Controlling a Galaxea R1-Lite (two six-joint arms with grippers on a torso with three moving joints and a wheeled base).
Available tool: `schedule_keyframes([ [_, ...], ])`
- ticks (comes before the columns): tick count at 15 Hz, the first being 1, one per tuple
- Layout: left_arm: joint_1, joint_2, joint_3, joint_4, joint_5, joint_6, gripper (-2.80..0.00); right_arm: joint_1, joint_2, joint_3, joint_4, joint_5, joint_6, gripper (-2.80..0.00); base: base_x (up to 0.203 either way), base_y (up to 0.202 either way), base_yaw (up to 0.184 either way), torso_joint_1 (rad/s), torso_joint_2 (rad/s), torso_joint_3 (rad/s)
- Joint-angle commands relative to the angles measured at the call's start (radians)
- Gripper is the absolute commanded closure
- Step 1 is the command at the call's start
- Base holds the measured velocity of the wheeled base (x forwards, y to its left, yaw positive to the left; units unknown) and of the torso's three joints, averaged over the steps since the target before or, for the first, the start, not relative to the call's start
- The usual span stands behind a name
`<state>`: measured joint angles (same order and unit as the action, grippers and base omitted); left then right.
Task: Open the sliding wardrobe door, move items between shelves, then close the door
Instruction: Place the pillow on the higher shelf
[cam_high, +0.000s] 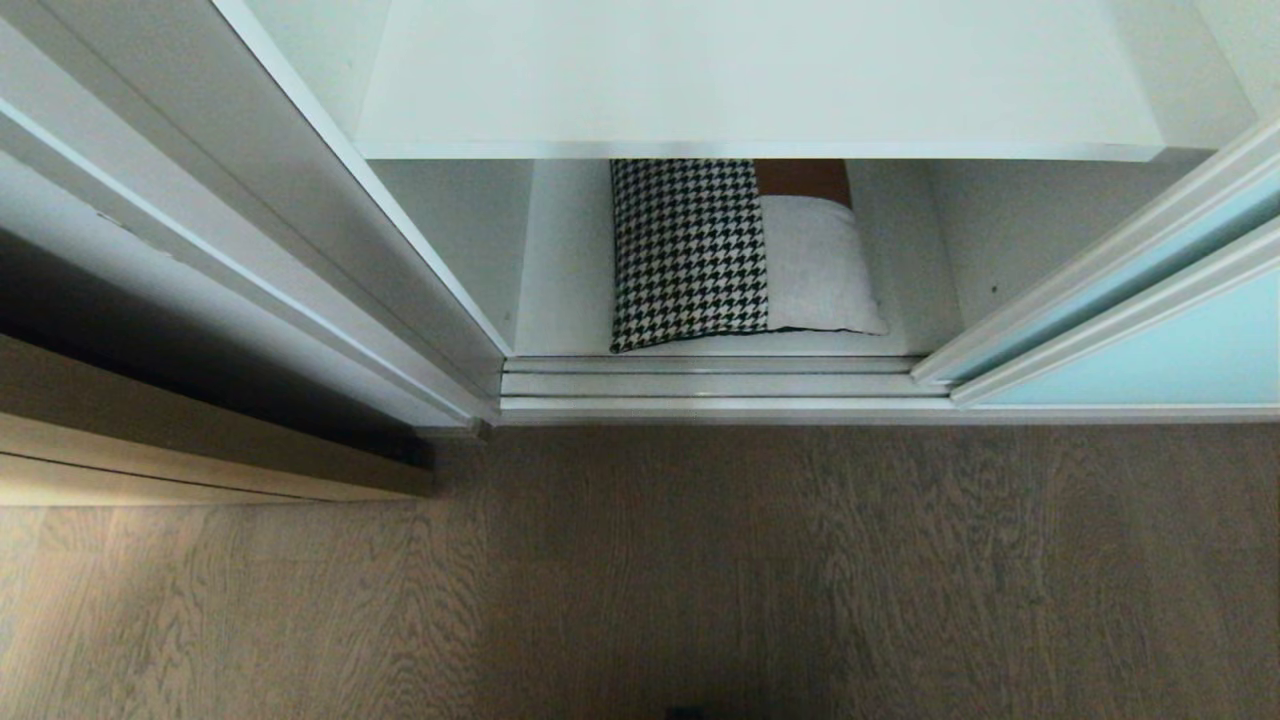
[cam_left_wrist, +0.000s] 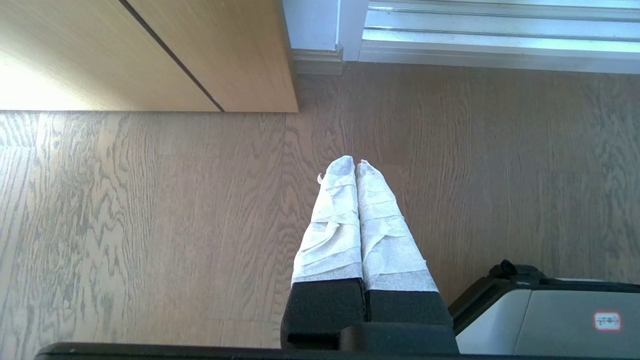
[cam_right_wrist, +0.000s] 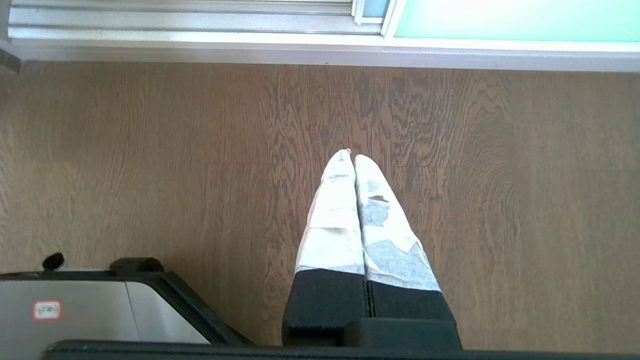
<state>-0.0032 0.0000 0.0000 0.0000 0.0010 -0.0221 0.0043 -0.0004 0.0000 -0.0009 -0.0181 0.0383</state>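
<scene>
The cushion (cam_high: 735, 255) is being kept on the lower shelf (cam_high: 570, 290) of the wardrobe, lying flat, its near edge just behind the floor track (cam_high: 710, 385). Its houndstooth half is being shown on the left, the cream patch on the right with the brown patch behind it, partly hidden under the upper shelf (cam_high: 760, 80). The seam between the halves is being run front to back; which side is longer cannot be told, since the rear is covered. The sliding wardrobe door (cam_high: 1150, 340) is being left pushed to the right, so the bay with the cushion is standing open; a second frosted panel is being seen just behind it. A white side panel (cam_high: 330, 230) is being seen to the left of the opening, and a wood-faced cabinet (cam_left_wrist: 150, 55) beyond that.

Neither arm is being shown in the head view. The left gripper (cam_left_wrist: 356, 165) is being held pointing down over the wood-grain floor (cam_high: 700, 560), well short of the track, its tape-wrapped fingers (cam_left_wrist: 332, 225) pressed together with nothing between them. The right gripper (cam_right_wrist: 352, 156) is being held the same way, taped fingers (cam_right_wrist: 387, 240) clenched together and empty, above bare floor in front of the door. A corner of the robot base (cam_right_wrist: 100, 305) is being seen beside each gripper
</scene>
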Motion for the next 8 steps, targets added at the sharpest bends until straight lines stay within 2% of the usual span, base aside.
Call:
schedule_keyframes([
  [1,0.000,0.001,0.001,0.000,0.001,-0.001,0.00,0.000,-0.002,0.000,-0.001,0.000,0.002,0.00,0.000,0.000,0.000,0.000,0.00,0.000],
  [4,0.000,0.002,0.002,0.000,0.000,-0.001,0.00,0.000,-0.001,-0.002,0.007,0.000,-0.017,0.00,0.000,0.000,0.000,0.000,0.00,0.000],
  [6,0.000,0.001,0.002,0.000,0.001,-0.002,0.00,-0.001,-0.003,0.000,0.004,0.007,-0.073,0.00,0.000,0.000,0.000,0.000,0.00,0.000],
  [8,0.000,0.000,0.002,0.000,0.000,-0.002,0.00,-0.001,-0.003,0.000,0.004,0.006,-0.067,0.00,0.000,0.000,0.000,0.000,0.00,0.000],
])
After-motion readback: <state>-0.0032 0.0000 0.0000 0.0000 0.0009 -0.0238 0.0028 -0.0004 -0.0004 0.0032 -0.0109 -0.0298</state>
